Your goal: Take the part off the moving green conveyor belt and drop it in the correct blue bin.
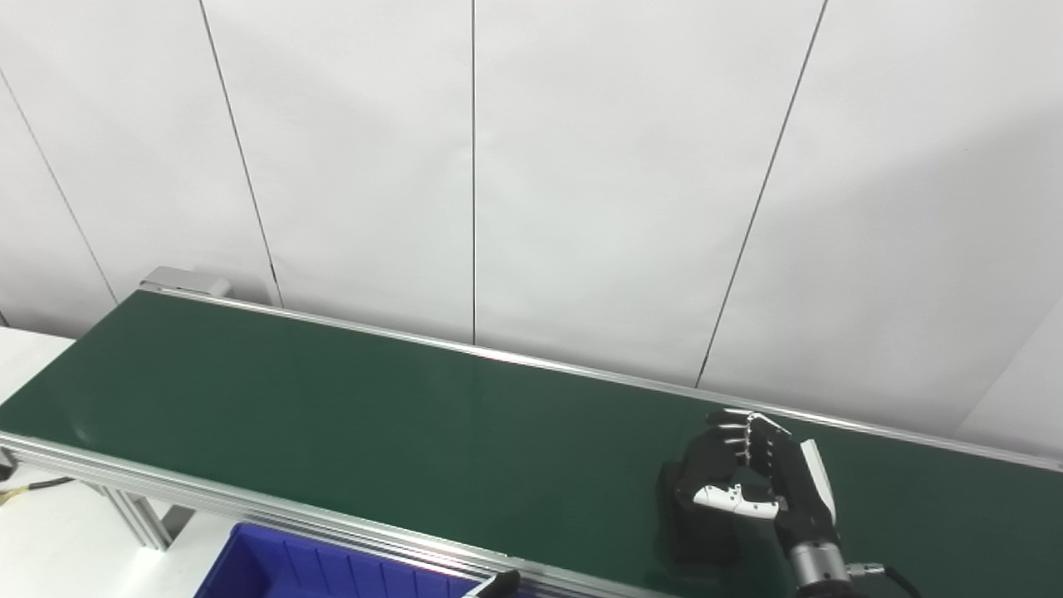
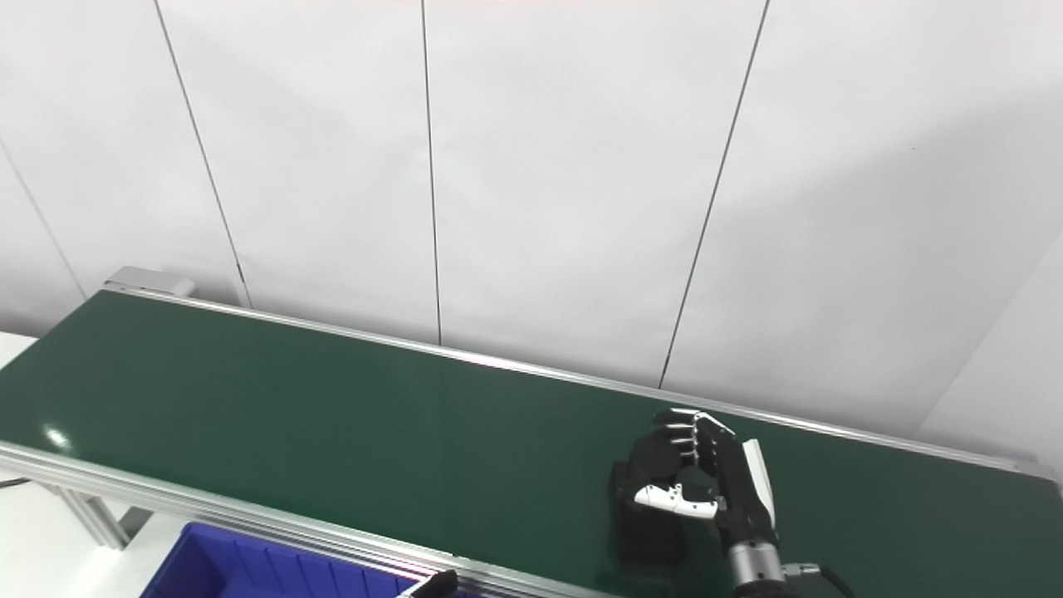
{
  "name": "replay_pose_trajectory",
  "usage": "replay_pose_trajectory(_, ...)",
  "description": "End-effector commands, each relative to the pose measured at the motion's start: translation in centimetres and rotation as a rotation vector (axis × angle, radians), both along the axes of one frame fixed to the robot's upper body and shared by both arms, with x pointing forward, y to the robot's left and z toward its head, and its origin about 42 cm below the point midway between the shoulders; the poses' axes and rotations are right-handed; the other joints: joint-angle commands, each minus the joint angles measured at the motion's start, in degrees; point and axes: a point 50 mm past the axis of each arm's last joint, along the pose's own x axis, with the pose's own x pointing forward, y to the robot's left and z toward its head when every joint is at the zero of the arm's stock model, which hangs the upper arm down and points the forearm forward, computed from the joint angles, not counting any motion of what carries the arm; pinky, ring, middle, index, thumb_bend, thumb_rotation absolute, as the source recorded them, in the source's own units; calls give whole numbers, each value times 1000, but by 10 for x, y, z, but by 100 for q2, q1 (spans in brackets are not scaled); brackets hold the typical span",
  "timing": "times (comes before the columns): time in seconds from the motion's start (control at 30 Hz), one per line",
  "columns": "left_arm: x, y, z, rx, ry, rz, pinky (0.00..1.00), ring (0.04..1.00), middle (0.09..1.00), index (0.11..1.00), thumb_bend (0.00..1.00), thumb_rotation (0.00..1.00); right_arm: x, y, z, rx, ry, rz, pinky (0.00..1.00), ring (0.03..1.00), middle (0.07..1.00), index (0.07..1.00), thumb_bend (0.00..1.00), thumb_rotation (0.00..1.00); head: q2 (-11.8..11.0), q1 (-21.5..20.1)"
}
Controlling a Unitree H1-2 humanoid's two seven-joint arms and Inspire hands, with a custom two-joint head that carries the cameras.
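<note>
Nearest, at the bottom edge: only a dark tip of the left hand, just beside the blue bin; too little on show for telling open from closed. Farther up and to the right, the right hand over the green conveyor belt, wrist low, black fingers curled over toward the white thumb, a small gap left between them. Cannot tell whether closed on anything. Directly beneath and slightly left of that hand, a dark blocky shape on the belt surface: possibly the part, possibly only shadow, not clear which. No other part visible anywhere along the belt. Outward from there, silver rails along both long sides of the belt, with the ribbed corner of the bin tucked below the near rail. At far left, a white table with a cable across it. Behind everything, a white panelled wall with thin dark seams.
</note>
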Motion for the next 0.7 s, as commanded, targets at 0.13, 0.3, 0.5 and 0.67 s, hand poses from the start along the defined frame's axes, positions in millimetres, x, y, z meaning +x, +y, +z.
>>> replay_pose_trajectory(0.13, 3, 0, 8, -16, -48, 2, 887, 951, 957, 917, 995, 524, 7, 2, 22, 19, -108, 23, 419, 457, 486, 484, 522, 0, 3, -5)
replay_pose_trajectory(0.3, 3, 0, 9, -17, -49, 1, 880, 949, 958, 918, 994, 522, 9, 2, 25, 5, -117, 37, 416, 464, 481, 478, 521, 0, 8, -2)
replay_pose_trajectory(0.5, 3, 0, 9, -20, -50, 2, 891, 956, 961, 919, 990, 516, 8, 2, 29, -13, -134, 40, 427, 477, 491, 463, 521, 0, 17, -13)
replay_pose_trajectory(0.67, 4, 2, 9, -16, -51, -1, 889, 955, 959, 917, 988, 515, 3, 3, 37, -34, -177, 46, 423, 480, 499, 459, 520, 0, 33, -47)
